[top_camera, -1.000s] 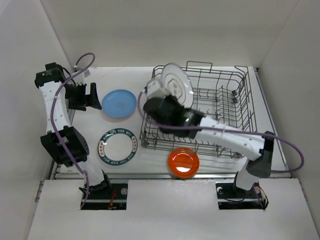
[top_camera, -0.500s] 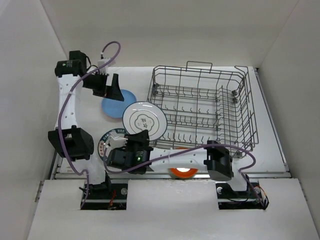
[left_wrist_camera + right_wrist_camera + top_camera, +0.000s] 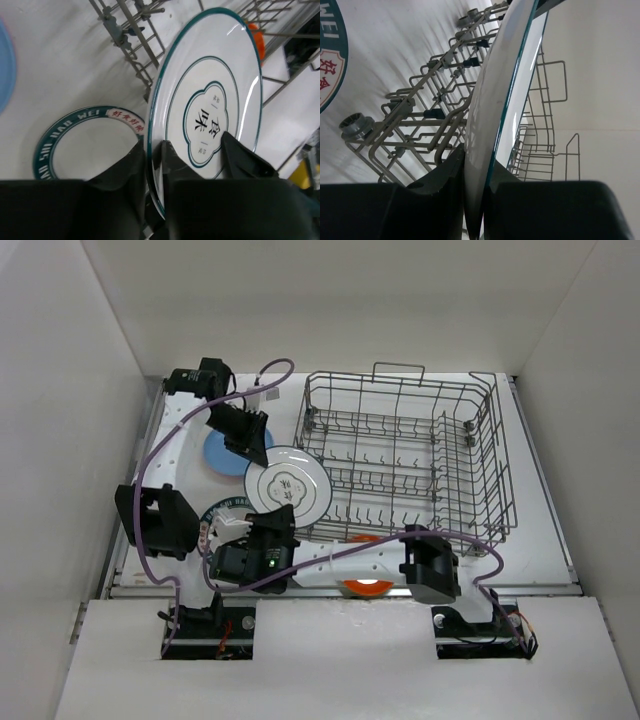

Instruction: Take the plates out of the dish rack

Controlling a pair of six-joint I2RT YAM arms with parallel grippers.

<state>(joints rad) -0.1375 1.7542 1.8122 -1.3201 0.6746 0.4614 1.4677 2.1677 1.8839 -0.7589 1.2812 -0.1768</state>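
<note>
A white plate with a thin teal rim and a printed centre hangs tilted just left of the dish rack, a grey wire basket with no plates standing in it. My right gripper is shut on this plate's near edge. My left gripper is shut on its far-left rim, one finger on each face. On the table lie a blue plate, a white plate with a dark lettered rim and an orange plate.
The held plate hangs over part of the lettered-rim plate and the blue plate. My right forearm lies low across the table front, covering most of the orange plate. The rack's left wall stands close beside the held plate. White walls enclose the table.
My right gripper carried the white plate from above the rack's left end down to the table's left front. My left arm swung in from the far left and shut on the plate's rim.
</note>
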